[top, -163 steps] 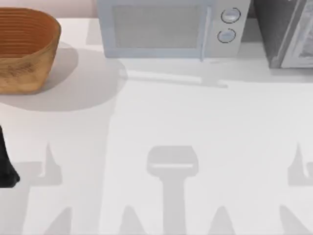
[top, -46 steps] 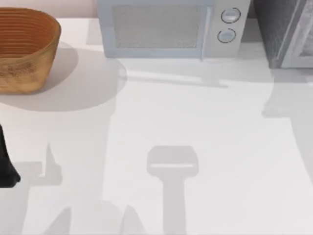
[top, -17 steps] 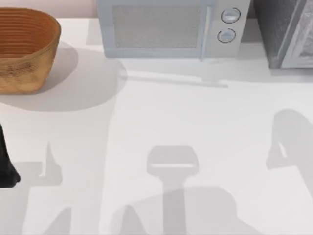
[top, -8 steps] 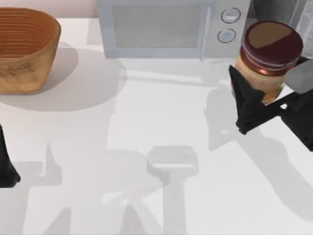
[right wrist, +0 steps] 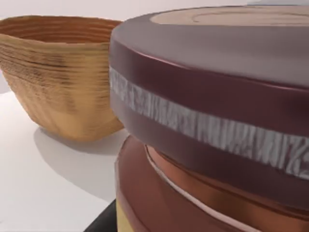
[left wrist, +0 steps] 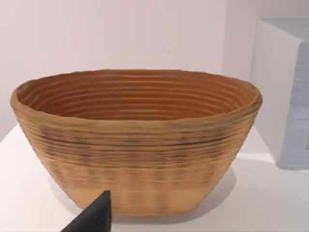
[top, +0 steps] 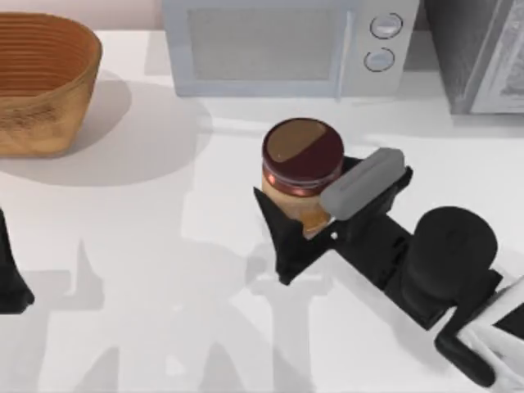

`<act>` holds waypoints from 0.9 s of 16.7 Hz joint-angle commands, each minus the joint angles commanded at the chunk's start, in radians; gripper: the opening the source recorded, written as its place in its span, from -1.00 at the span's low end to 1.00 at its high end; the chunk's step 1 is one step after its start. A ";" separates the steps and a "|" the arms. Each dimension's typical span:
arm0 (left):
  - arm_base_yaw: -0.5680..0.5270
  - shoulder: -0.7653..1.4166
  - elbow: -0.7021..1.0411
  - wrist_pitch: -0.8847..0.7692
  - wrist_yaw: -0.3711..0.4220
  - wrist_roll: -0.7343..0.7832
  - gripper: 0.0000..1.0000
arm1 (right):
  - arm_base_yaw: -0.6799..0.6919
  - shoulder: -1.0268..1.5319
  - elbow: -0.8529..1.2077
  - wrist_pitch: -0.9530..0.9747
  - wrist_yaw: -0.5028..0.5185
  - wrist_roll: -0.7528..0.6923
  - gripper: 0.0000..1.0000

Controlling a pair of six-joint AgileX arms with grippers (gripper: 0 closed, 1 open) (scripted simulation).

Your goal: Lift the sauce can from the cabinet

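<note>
Table (top: 164, 246), white, bearing all items, seen from above. Microwave (top: 278, 45), pale blue-grey with two round knobs at its right side, stands at the far edge near the middle. Cabinet (top: 479, 53), dark grey and speckled with a lighter panel, occupies the far right corner, just right of the microwave. Basket (top: 45, 82), woven brown and open-topped, sits at the far left; the left wrist view shows its ribbed inner wall (left wrist: 135, 101) with the microwave's pale side (left wrist: 285, 92) to one side of it.

Right arm (top: 446, 262), black, reaches in from the near right toward the table's middle. Right gripper (top: 315, 209) pinches the sauce can (top: 301, 172) between its dark fingers (top: 282, 237), one finger on the near-left of the can, the other side covered by a grey block on the wrist. The can is upright, maroon top facing the camera, tan body below, over the open table in front of the microwave and well apart from the cabinet. In the right wrist view the can's maroon lid and ridged silver band (right wrist: 207, 125) loom close, with the basket (right wrist: 58, 72) beyond.

Left gripper (top: 10, 278) rests at the left edge of the table, near side; whether its fingers are spread or pressed together cannot be told.
</note>
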 joint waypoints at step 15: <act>0.000 0.000 0.000 0.000 0.000 0.000 1.00 | 0.042 0.235 0.132 0.090 0.008 0.001 -1.00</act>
